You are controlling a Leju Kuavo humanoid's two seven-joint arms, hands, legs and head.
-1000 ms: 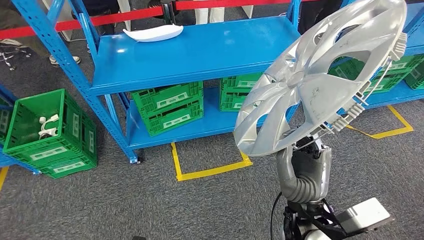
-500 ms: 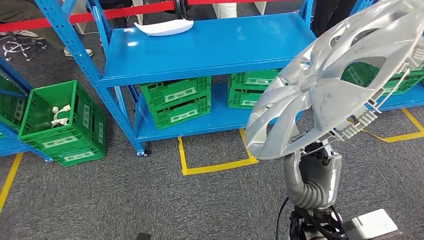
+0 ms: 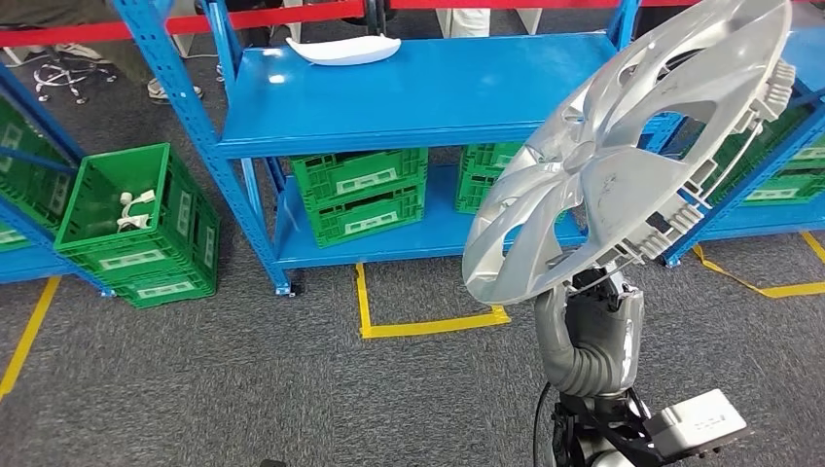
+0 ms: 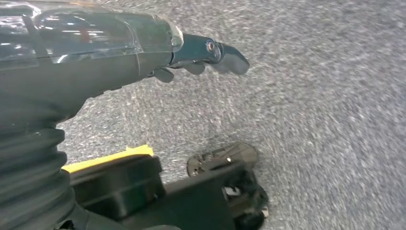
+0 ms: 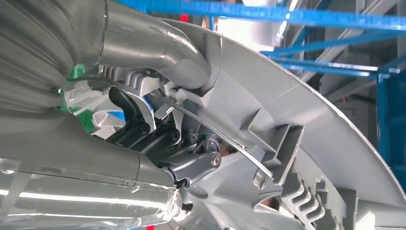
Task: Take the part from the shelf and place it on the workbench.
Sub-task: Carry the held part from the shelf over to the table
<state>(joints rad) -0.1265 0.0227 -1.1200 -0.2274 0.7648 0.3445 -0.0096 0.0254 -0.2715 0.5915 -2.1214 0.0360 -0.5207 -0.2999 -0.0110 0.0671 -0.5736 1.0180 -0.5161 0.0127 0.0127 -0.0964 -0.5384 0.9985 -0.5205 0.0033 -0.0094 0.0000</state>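
Head view shows the blue shelf (image 3: 409, 92) across the back, its upper board bare but for a white dish-shaped part (image 3: 342, 50) near the far edge. Below it, green crates (image 3: 362, 195) sit on the lower board, and another green crate (image 3: 122, 229) stands on the grey carpet floor (image 3: 243, 389) at the rack's left end. Yellow tape (image 3: 428, 321) marks the floor. The silver wheel cover (image 3: 632, 146) is held up, tilted, in front of the rack, off every shelf. The right hand (image 5: 177, 143) grips its rim from below, thumb on one face, dark fingers behind. The left hand (image 4: 191, 52) hangs over the carpet holding nothing, fingers loosely extended.
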